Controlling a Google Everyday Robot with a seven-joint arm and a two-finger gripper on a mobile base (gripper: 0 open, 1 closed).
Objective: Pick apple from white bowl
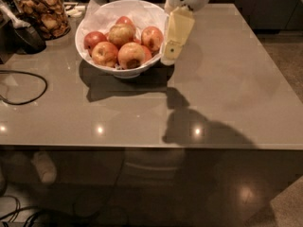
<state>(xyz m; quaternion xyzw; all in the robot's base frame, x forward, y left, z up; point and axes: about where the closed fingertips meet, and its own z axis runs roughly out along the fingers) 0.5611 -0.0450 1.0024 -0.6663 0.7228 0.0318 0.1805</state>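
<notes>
Hovering at the right-hand rim of the large glossy white bowl point(124, 72), the robot's cream-yellow two-finger gripper point(171, 51) is hanging outside the bowl wall, tip pointing down at the smooth grey tabletop point(227, 93). Whether the claw is released or clenched cannot be told from this position; it is carrying nothing. The yellow-orange apple with the pinkish-red blush and dark stem dimple point(131, 55) is lying at the near side of the bowl, on the crumpled white paper lining point(99, 13), touching neighbouring apples on both sides. The task appears to be sitting in its approach step, with no grasp made. The next move is calling for a lift over the rim, a shift left above the target, then a descent clear of the adjacent reddish apple point(152, 37).
</notes>
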